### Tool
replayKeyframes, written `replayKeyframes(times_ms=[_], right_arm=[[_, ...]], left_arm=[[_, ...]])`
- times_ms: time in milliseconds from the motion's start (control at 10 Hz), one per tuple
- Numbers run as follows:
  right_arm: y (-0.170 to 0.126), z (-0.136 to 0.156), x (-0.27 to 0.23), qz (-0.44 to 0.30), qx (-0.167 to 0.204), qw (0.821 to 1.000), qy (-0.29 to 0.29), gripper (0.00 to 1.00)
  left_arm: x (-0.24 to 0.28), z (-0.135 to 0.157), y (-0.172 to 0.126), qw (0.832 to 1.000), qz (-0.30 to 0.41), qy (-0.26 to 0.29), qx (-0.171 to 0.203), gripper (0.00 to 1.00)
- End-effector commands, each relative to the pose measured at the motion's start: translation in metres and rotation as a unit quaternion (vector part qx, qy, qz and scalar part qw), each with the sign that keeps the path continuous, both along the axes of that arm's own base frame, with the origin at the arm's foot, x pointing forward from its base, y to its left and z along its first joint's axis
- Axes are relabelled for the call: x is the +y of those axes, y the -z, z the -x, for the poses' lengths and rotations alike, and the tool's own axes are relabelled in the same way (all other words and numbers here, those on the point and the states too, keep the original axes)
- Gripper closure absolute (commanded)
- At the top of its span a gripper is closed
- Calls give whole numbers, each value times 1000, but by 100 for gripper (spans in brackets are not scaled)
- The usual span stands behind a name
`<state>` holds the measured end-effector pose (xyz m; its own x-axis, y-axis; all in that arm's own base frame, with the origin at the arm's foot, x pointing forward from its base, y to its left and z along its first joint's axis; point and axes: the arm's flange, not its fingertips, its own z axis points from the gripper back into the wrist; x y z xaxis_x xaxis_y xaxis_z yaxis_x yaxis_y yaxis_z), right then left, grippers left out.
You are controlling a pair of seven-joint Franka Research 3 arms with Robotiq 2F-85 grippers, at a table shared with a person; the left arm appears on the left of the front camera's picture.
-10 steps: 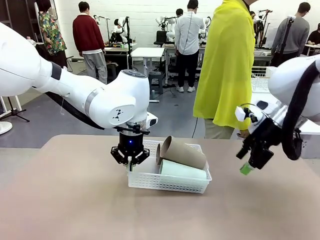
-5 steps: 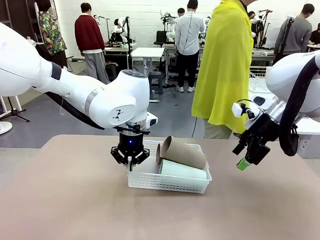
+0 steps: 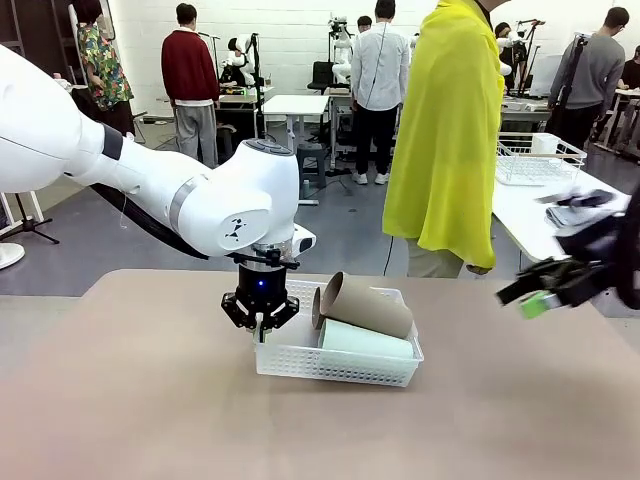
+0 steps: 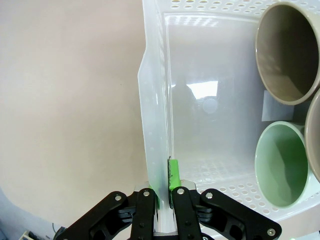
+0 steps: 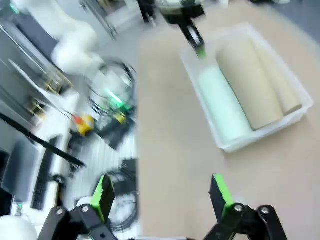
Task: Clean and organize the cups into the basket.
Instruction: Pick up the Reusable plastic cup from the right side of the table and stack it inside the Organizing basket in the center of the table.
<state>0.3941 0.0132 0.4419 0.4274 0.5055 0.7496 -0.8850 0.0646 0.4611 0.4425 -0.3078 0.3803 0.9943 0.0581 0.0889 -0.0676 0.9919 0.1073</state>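
The white lattice basket (image 3: 330, 365) sits mid-table. Inside it, lying on their sides, are the mint green cup (image 3: 366, 341) and the tan-brown cup (image 3: 368, 304) on top of it. My left gripper (image 3: 262, 328) points straight down and is shut on the basket's left wall. In the left wrist view its green fingertips (image 4: 173, 172) pinch that wall (image 4: 155, 100), with the mouths of the tan cup (image 4: 287, 52) and the mint cup (image 4: 280, 165) facing the camera. My right gripper (image 3: 540, 298) hangs blurred at the far right, open and empty (image 5: 161, 197).
A person in a yellow top (image 3: 445, 130) stands at the table's far side. A second tan rim (image 4: 315, 135) shows beside the cups. A wire basket (image 3: 538, 160) rests on a white side table at back right. Bare tabletop (image 3: 150, 400) lies left and in front.
My right arm has swung right and away from the basket, its gripper turning to point more sideways. The left gripper, basket and cups have stayed put.
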Motion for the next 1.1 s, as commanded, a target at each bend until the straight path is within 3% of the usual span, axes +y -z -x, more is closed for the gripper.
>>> replayKeyframes(times_ms=[0, 100, 300, 700, 900, 1000], right_arm=[[-5, 28, -46, -268, 203, 929, 156, 0], [0, 39, -63, -289, 262, 906, 165, 0], [1, 67, -109, -323, 287, 871, 233, 0], [19, 116, -177, -244, 380, 809, 378, 0], [16, 134, -195, -198, 426, 799, 376, 0], [11, 136, -203, -191, 423, 796, 388, 0]], left_arm=[[0, 1, 0, 1000, -1, 0, -1, 100], [0, 1, 0, 1000, -1, 0, -1, 100], [0, 1, 0, 1000, -1, 0, -1, 100], [0, 1, 0, 1000, -1, 0, -1, 100], [0, 1, 0, 1000, -1, 0, -1, 100], [0, 1, 0, 1000, -1, 0, -1, 100]])
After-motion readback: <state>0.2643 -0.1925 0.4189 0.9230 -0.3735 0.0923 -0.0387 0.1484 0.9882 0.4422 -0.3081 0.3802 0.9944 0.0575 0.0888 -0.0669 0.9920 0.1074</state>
